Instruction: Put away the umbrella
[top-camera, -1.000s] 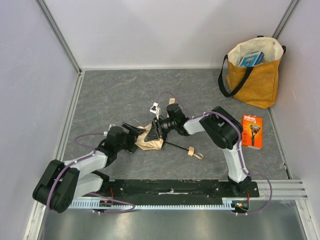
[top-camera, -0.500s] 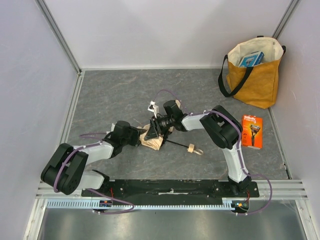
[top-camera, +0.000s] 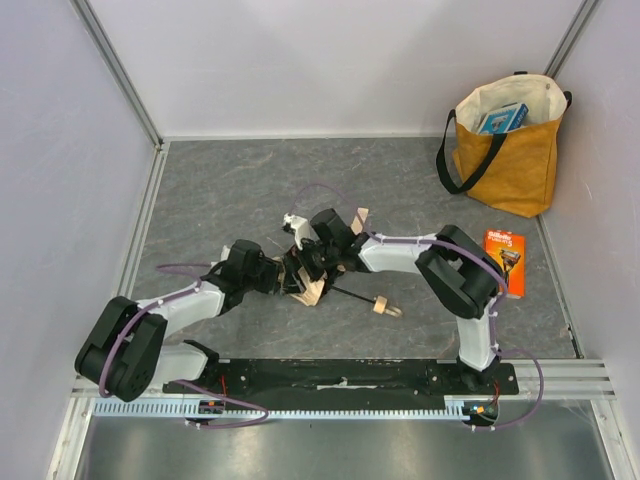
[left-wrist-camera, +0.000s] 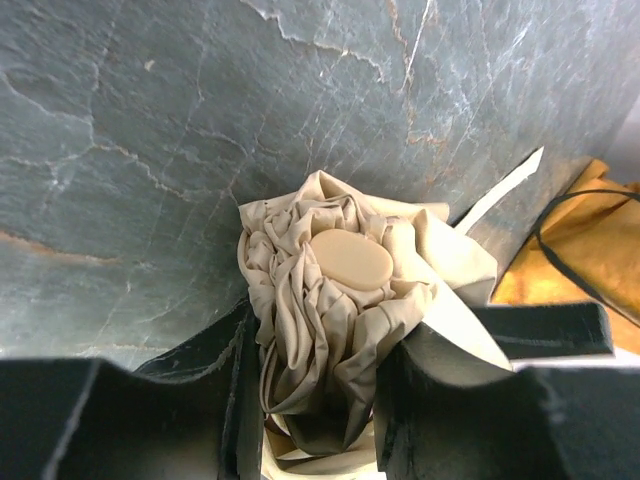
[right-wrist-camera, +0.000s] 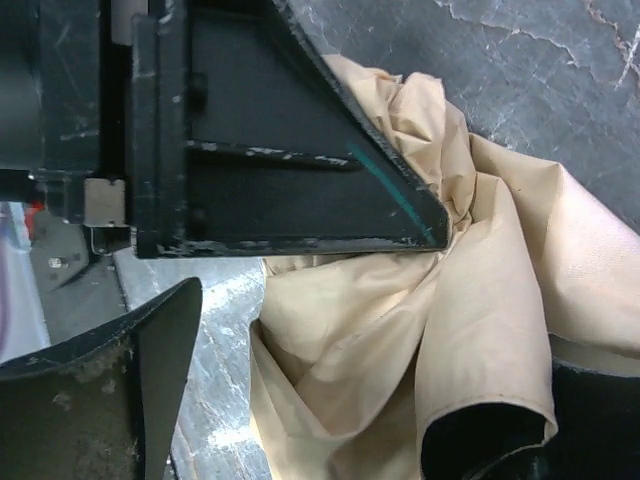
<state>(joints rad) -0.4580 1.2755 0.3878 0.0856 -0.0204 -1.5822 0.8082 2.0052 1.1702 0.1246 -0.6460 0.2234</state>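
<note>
Only wrist views show left end effector clamping the umbrella, right end effector wide around its fabric; tote holds a blue box.

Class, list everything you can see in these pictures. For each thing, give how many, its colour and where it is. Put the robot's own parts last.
umbrella: one, pale beige fabric with a black shaft and light wooden knob, lying mid-table between the two claws
tote bag: one, mustard-yellow with black straps, standing in the far right corner
blue box: one, blue, inside the tote bag
razor pack: one, orange, flat on the table in front of the tote bag
table: one, grey, stone-patterned
left claw: one, black, closed on the umbrella's bunched fabric
right claw: one, black, at the umbrella's fabric; grip unclear
</note>
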